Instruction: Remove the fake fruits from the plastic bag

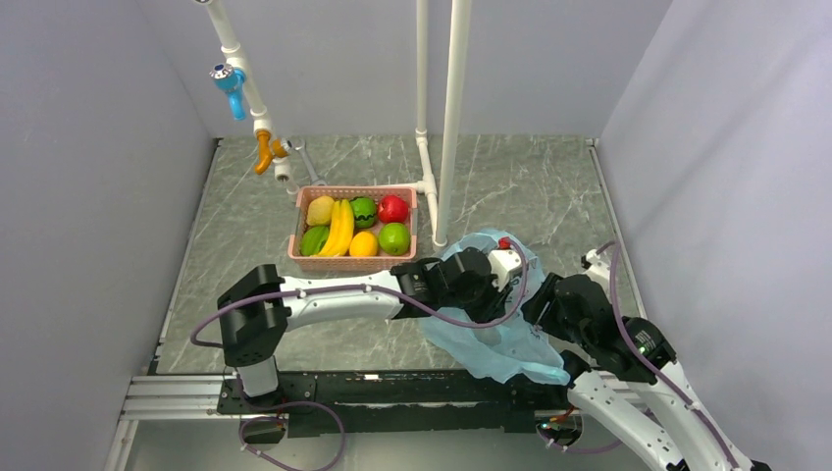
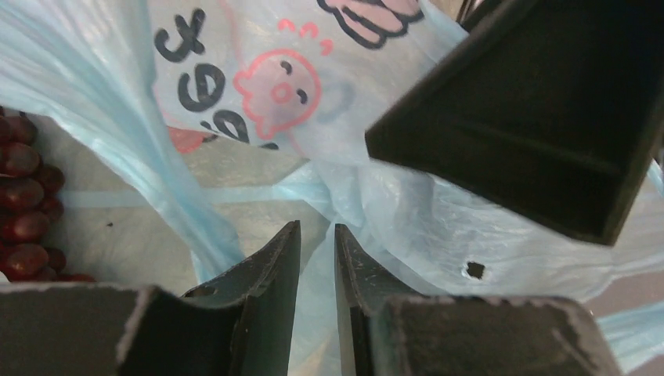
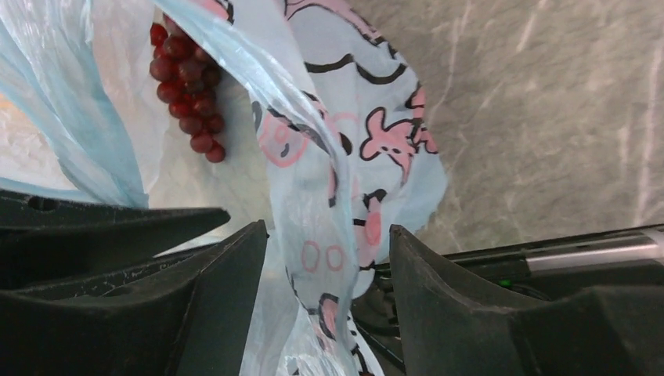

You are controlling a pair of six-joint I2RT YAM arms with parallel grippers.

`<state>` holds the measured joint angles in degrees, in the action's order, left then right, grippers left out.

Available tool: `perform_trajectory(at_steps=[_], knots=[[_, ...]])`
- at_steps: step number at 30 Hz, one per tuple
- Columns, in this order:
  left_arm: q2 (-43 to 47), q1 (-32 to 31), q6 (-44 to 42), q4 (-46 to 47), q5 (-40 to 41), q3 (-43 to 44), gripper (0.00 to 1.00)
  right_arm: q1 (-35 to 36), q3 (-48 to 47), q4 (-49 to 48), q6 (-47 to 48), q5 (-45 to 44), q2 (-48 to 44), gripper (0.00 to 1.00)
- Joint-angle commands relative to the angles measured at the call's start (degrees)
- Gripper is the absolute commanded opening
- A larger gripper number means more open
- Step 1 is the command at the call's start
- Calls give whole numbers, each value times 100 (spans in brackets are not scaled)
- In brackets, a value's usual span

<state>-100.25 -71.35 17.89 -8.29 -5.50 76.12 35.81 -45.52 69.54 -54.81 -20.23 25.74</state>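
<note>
1. Noted in the pink basket, upper centre of the overhead view: yellow pear, bananas, watermelon, red apple, orange, green apple. Judged already removed and stowed.
2. Located at lower right of centre in the overhead view: plastic bag, crumpled on the grey marble table, partly covered by both wrists.
3. Found inside the bag: dark red-purple grapes, upper left of the right wrist view and at the left edge of the left wrist view, resting on the bag's inner film. No other fruit made out in the bag; far folds hidden.
4. Left gripper: jaws narrow, a slim gap with pale blue film showing in it. Cannot tell whether the film is actually clamped.
5. Right gripper: jaws well apart, a printed fold of the bag hanging between them, not pressed by either finger as far as visible. Nothing held.
6. Progress, by judgement: nearly complete. Outstanding: the grapes, neither touched nor gripped; likely requires the mouth held apart by one pincer and a reach in with the other.
</note>
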Motion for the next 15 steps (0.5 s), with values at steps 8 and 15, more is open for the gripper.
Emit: perform_trajectory(at_steps=[8,15], knots=[[-501,-137,-765,1241,2260,-380,40,-1,579,-1658,613,809,195,0],[-871,290,-705,547,2828,24,54,4,392,-1545,747,597,44,0]])
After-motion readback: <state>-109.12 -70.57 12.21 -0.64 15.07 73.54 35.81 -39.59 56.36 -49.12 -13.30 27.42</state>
